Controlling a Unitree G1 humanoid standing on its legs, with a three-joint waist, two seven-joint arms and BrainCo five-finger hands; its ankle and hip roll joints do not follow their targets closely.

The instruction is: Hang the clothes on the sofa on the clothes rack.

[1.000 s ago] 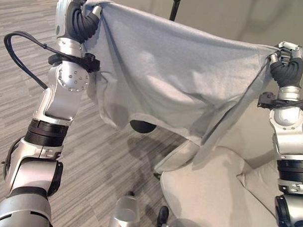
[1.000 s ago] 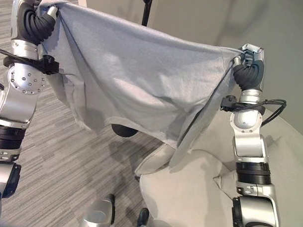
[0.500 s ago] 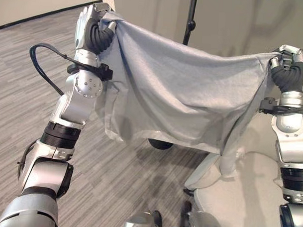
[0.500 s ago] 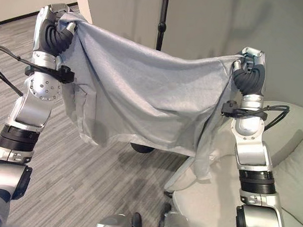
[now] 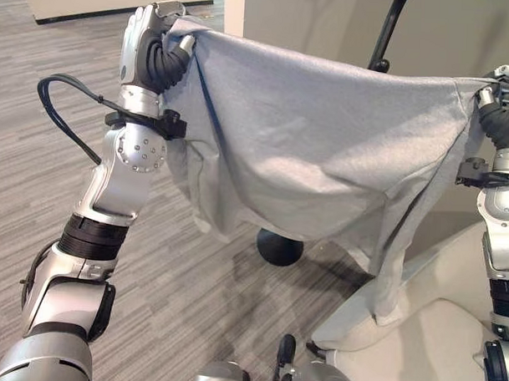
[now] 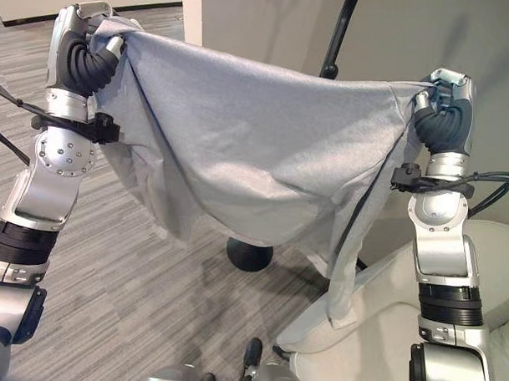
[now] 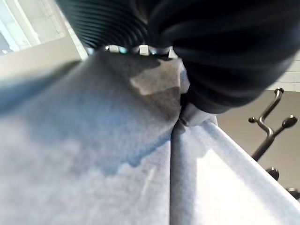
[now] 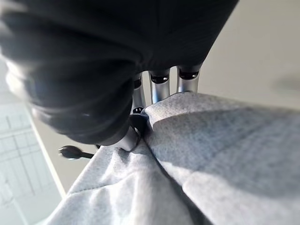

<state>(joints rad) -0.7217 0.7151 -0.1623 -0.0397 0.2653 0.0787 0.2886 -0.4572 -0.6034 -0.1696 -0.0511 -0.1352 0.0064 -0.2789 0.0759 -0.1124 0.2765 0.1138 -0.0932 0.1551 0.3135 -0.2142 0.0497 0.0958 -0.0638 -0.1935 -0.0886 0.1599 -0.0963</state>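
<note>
Left eye view showed the grey garment stretched wide in the air between both raised hands, and the clothes rack serves as the landmark. The left hand gripped one top corner of the garment, fingers curled round the cloth, well out to the left of the rack's dark pole. The right hand pinched the opposite top corner, to the right of the pole and nearer to it. In the left wrist view the cloth ran straight out from under that hand's dark cover, bunched where it was held. In the right wrist view the fingers closed over a fold of the fabric.

The garment hung in front of the rack and hid most of the pole; the curved top of the pole rose just above the cloth's upper edge, and the rack's round dark base showed on the floor below the sagging hem. Rack hooks showed past the cloth in the left wrist view. One loose end of the garment trailed down to the pale sofa, which stood beside the rack's base, to its right.
</note>
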